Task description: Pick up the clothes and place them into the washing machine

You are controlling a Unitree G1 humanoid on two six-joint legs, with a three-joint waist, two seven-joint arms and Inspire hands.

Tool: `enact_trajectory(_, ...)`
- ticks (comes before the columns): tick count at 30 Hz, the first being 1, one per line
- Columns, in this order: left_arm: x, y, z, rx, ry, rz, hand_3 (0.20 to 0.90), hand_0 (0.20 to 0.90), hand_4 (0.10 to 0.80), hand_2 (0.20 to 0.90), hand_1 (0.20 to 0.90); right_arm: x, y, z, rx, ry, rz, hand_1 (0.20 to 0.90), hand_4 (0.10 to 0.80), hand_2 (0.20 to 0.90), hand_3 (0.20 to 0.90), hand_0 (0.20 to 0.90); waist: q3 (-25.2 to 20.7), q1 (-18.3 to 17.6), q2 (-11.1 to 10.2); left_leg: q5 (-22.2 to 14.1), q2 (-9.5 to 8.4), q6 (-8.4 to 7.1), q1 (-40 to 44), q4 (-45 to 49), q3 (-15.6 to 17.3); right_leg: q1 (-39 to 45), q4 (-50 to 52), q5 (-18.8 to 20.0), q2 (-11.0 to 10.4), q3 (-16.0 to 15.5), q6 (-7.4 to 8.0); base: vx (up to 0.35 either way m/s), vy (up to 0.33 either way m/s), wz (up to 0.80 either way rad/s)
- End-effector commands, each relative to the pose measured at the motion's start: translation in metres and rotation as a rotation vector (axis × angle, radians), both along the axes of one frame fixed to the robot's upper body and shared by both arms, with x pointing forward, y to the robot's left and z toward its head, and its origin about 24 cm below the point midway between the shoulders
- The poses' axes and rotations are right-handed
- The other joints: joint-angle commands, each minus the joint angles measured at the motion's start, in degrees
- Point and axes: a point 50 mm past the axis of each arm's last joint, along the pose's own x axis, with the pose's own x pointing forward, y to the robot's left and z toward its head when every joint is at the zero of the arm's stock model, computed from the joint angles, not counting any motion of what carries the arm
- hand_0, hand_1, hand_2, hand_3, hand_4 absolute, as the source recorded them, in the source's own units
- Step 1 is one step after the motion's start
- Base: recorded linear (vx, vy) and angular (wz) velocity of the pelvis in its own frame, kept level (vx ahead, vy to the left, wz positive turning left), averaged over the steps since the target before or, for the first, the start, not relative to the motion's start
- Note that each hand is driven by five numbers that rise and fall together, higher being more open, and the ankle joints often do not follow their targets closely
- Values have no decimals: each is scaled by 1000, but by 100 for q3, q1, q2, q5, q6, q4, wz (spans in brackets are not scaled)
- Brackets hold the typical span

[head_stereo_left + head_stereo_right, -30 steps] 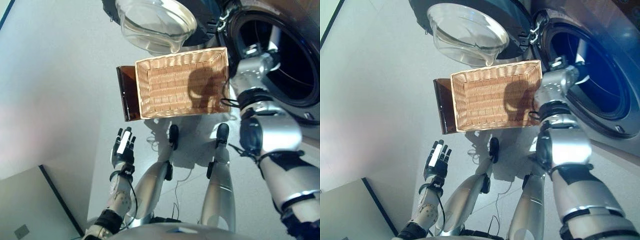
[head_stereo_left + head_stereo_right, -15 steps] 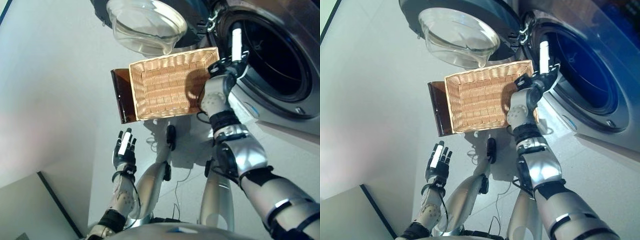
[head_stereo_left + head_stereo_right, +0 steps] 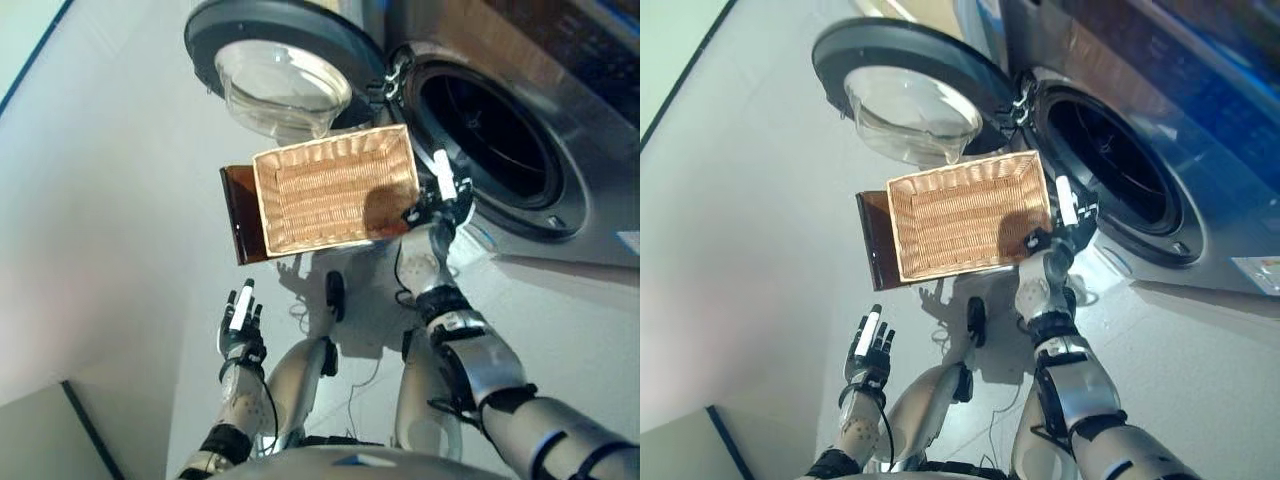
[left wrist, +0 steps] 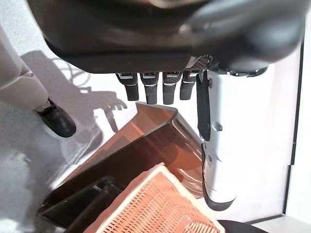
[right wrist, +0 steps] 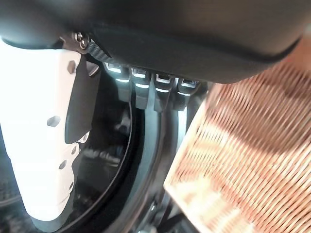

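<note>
Basket (image 3: 335, 188): wicker, by washing machine (image 3: 520, 120)
Right hand (image 3: 440, 205): fingers straight, holding nothing
Left hand (image 3: 240, 325): fingers straight

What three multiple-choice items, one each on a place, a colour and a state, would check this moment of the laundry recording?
1. Where is the right hand?
A. Between the wicker basket and the washing machine opening
B. Low by the robot's side
C. Inside the basket

2. What colour is the stand under the basket?
A. White
B. Dark brown
C. Blue

3. What state is the washing machine door in?
A. Shut
B. Swung fully open
C. Taken off

Answers: 1 A, since both eye views show the hand by the basket's corner at the drum's rim, and the left hand is the low one. 2 B, as a dark brown panel shows beside and beneath the basket. 3 B, for the door with its glass bowl stands clear of the dark drum.
</note>
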Motion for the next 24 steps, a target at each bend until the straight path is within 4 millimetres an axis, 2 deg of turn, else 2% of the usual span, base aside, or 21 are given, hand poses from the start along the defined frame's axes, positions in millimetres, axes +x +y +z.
enact_trajectory(1, -16, 30, -13, 153, 98, -15, 900, 900, 800, 900, 900, -2, 7, 4, -131, -71, 90, 900, 800, 900, 900, 900, -448, 78, -228, -484, 115, -515, 160, 174, 171, 423, -25, -587, -49, 152, -17, 78, -35, -1)
enact_trajectory(2, -16, 30, -13, 153, 98, -15, 900, 900, 800, 900, 900, -2, 7, 3, -131, -71, 90, 900, 800, 900, 900, 900, -436, 72, -228, -486, 116, -515, 180, 169, 170, 445, -34, -587, -48, 150, -17, 115, -64, -2)
enact_trajectory(3, -27, 34, -25, 163, 181, -17, 900, 900, 800, 900, 900, -10, 3, -13, -145, -25, 103, 900, 800, 900, 900, 900, -546, 45, -297, -543, 129, -513, 315, 183, 163, 596, -49, -620, -47, 148, -14, 60, -34, -4)
enact_trajectory(4, -27, 34, -25, 163, 182, -17, 900, 900, 800, 900, 900, -10, 3, -13, -145, -25, 104, 900, 800, 900, 900, 900, -537, 37, -297, -545, 128, -512, 329, 181, 161, 613, -54, -621, -48, 145, -13, 117, -83, -9)
enact_trajectory(5, -41, 42, -35, 213, 279, -41, 900, 900, 800, 900, 900, -18, -5, -30, -170, 40, 107, 900, 800, 900, 900, 900, -657, 18, -363, -602, 151, -511, 463, 201, 153, 777, -80, -657, -49, 127, -11, 62, -48, -11)
enact_trajectory(6, -41, 42, -35, 213, 279, -41, 900, 900, 800, 900, 900, -18, -5, -30, -170, 40, 108, 900, 800, 900, 900, 900, -648, 12, -363, -605, 151, -511, 473, 200, 150, 790, -83, -660, -49, 124, -11, 113, -75, -8)
enact_trajectory(7, -58, 49, -46, 228, 379, -39, 900, 900, 800, 900, 900, -27, -8, -45, -186, 94, 122, 900, 800, 900, 900, 900, -747, -1, -428, -655, 173, -514, 606, 212, 155, 940, -116, -685, -44, 104, -10, 56, -27, -4)
enact_trajectory(8, -58, 49, -46, 228, 379, -38, 900, 900, 800, 900, 900, -27, -8, -46, -186, 94, 123, 900, 800, 900, 900, 900, -743, -5, -429, -656, 173, -514, 615, 209, 155, 951, -122, -685, -44, 103, -10, 86, -46, 3)
enact_trajectory(9, -68, 54, -50, 239, 434, -43, 900, 900, 800, 900, 900, -31, -10, -53, -207, 123, 134, 900, 800, 900, 900, 900, -811, -9, -477, -681, 191, -516, 687, 202, 161, 1029, -165, -679, -41, 97, -5, 69, -40, 1)
enact_trajectory(11, -89, 66, -57, 279, 541, -59, 900, 900, 800, 900, 900, -48, -14, -77, -241, 209, 172, 900, 800, 900, 900, 900, -1019, -28, -614, -702, 220, -531, 868, 154, 186, 1226, -295, -643, -42, 93, 11, 112, -69, -5)
enact_trajectory(12, -89, 66, -58, 280, 542, -59, 900, 900, 800, 900, 900, -48, -14, -77, -241, 210, 173, 900, 800, 900, 900, 900, -1020, -31, -615, -700, 219, -531, 877, 147, 185, 1237, -304, -641, -42, 91, 11, 107, -72, -8)
enact_trajectory(14, -105, 77, -61, 302, 611, -73, 900, 900, 800, 900, 900, -68, -14, -102, -330, 319, 262, 900, 800, 900, 900, 900, -1200, -55, -754, -706, 247, -538, 1042, 79, 206, 1415, -427, -596, -34, 80, 30, 60, -55, -6)
enact_trajectory(15, -105, 77, -61, 302, 611, -73, 900, 900, 800, 900, 900, -68, -14, -102, -330, 319, 262, 900, 800, 900, 900, 900, -1202, -58, -755, -705, 247, -538, 1046, 76, 206, 1421, -433, -594, -34, 78, 30, 67, -73, -6)
enact_trajectory(16, -110, 82, -62, 318, 629, -86, 900, 900, 800, 900, 900, -90, -21, -128, -376, 456, 314, 900, 800, 900, 900, 900, -1337, -59, -846, -705, 258, -540, 1152, 21, 196, 1548, -516, -561, -39, 37, 48, 80, -69, -4)
enact_trajectory(18, -113, 87, -61, 333, 638, -103, 900, 900, 800, 900, 900, -114, -29, -151, -379, 581, 343, 900, 800, 900, 900, 900, -1490, -46, -913, -706, 246, -528, 1236, -25, 158, 1670, -605, -525, -42, -6, 53, 81, -65, 3)
enact_trajectory(19, -113, 87, -61, 333, 638, -104, 900, 900, 800, 900, 900, -114, -29, -151, -379, 581, 343, 900, 800, 900, 900, 900, -1490, -48, -914, -706, 246, -528, 1239, -26, 154, 1679, -614, -523, -43, -11, 53, 90, -58, 8)
enact_trajectory(20, -111, 89, -60, 341, 629, -114, 900, 900, 800, 900, 900, -136, -37, -169, -356, 690, 328, 900, 800, 900, 900, 900, -1658, -33, -969, -733, 235, -507, 1321, -43, 134, 1811, -716, -475, -56, -53, 80, 85, -48, 3)
enact_trajectory(23, -113, 91, -61, 347, 643, -136, 900, 900, 800, 900, 900, -164, -48, -187, -320, 813, 301, 900, 800, 900, 900, 900, -1878, -25, -1044, -797, 236, -491, 1451, -43, 110, 2015, -870, -407, -73, -73, 117, 87, -43, 4)
enact_trajectory(24, -113, 91, -61, 347, 643, -136, 900, 900, 800, 900, 900, -164, -48, -187, -320, 813, 300, 900, 800, 900, 900, 900, -1876, -24, -1044, -798, 235, -490, 1455, -43, 109, 2024, -878, -404, -74, -76, 118, 64, -25, 0)
